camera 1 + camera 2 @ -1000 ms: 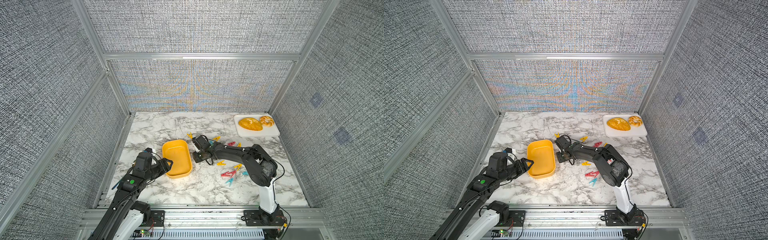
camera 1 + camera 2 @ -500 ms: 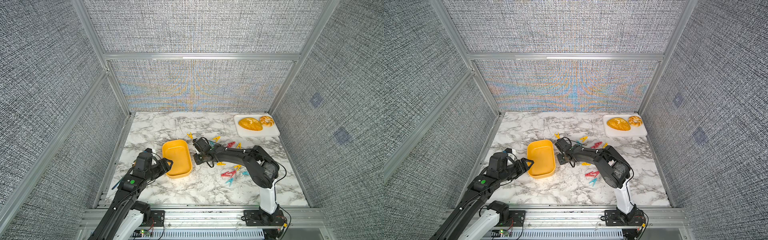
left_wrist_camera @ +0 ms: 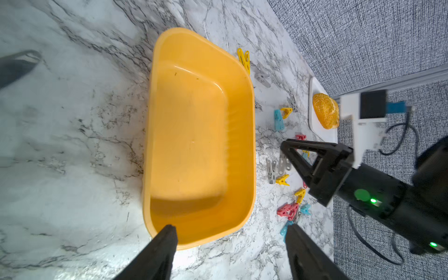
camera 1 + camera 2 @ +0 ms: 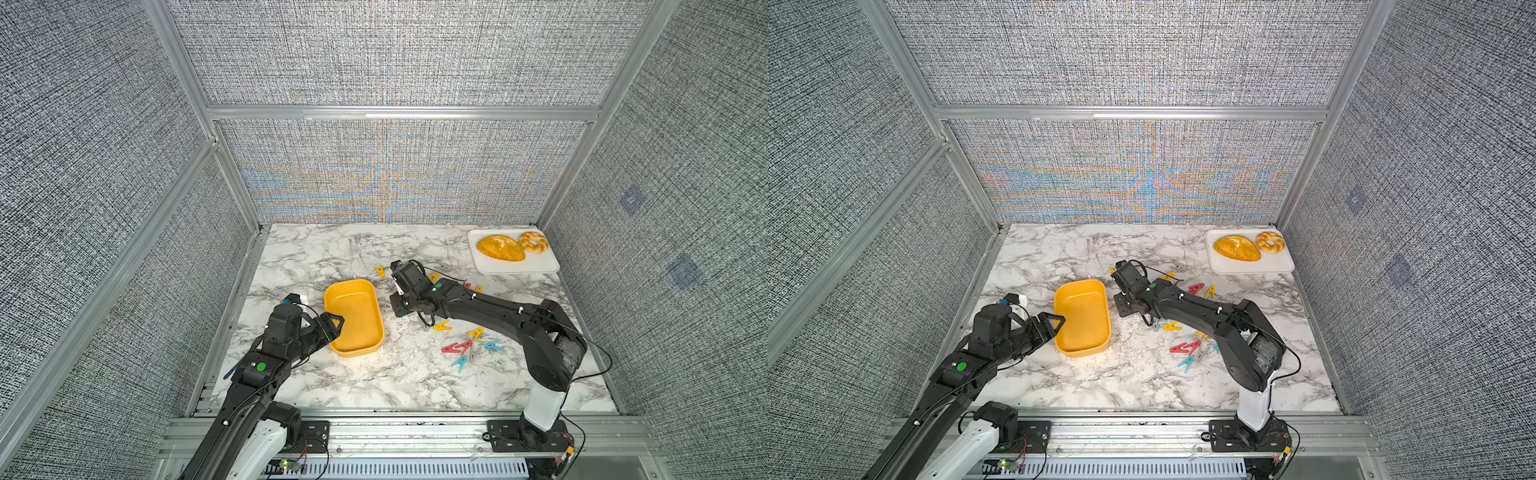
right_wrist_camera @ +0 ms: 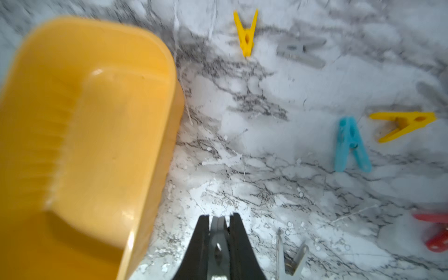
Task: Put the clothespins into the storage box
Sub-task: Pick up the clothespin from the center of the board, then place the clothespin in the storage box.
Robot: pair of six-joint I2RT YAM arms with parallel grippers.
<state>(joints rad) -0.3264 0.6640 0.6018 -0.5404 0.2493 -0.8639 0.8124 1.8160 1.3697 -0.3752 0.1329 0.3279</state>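
Note:
The yellow-orange storage box [image 4: 353,318] [image 4: 1081,318] stands left of centre on the marble top, with nothing in it [image 3: 191,135]. My right gripper [image 4: 397,306] [image 5: 219,218] is just right of the box and is shut on a grey clothespin [image 5: 218,242]. Loose clothespins lie around it: a yellow one [image 5: 246,36], a grey one [image 5: 300,49], a teal one [image 5: 350,145] and another grey one [image 5: 291,254]. A red, teal and yellow cluster [image 4: 461,349] lies nearer the front. My left gripper [image 4: 332,323] [image 3: 230,228] is open at the box's near left corner, holding nothing.
A white tray [image 4: 540,264] [image 4: 1250,266] with two bread pieces stands at the back right corner. Textured grey walls and aluminium rails close in the table on three sides. The right arm [image 4: 498,311] stretches low over several clothespins.
My right gripper's jaws have closed onto the grey clothespin. Its head has shifted only slightly beside the box. The left arm has stayed in place.

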